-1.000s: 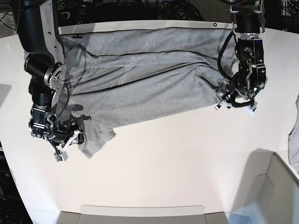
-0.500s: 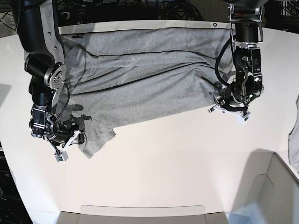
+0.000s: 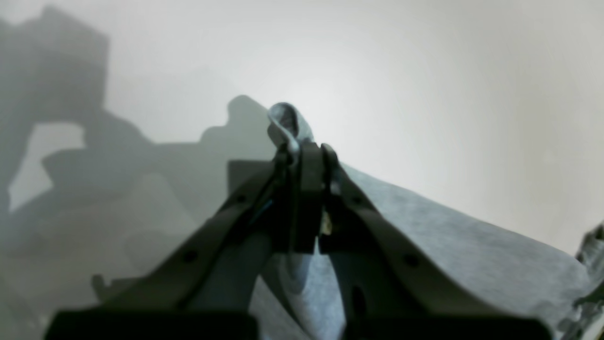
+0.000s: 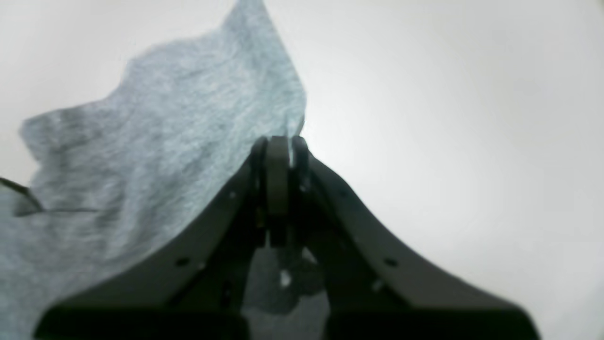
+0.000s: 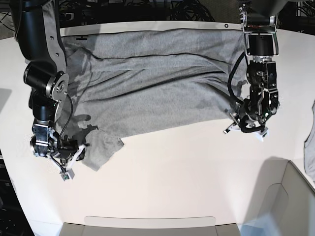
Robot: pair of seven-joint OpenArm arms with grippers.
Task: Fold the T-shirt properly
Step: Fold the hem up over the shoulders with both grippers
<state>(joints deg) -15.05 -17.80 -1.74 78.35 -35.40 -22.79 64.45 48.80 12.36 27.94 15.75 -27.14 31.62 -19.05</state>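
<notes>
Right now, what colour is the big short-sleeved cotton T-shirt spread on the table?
Heather grey T-shirt, with a thin dark seam line; clearest in the base view.

White table point(image 5: 187, 172) lies bare in front of the T-shirt point(image 5: 147, 93), giving open passage. A bin point(image 5: 283, 206) at the near corner and cloth point(image 5: 310, 147) at that edge obstruct.

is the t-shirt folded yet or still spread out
Mostly spread. The T-shirt lies open across the table, wrinkled, no neat fold. The left gripper pinches one edge; the right gripper is shut at another edge.
</notes>
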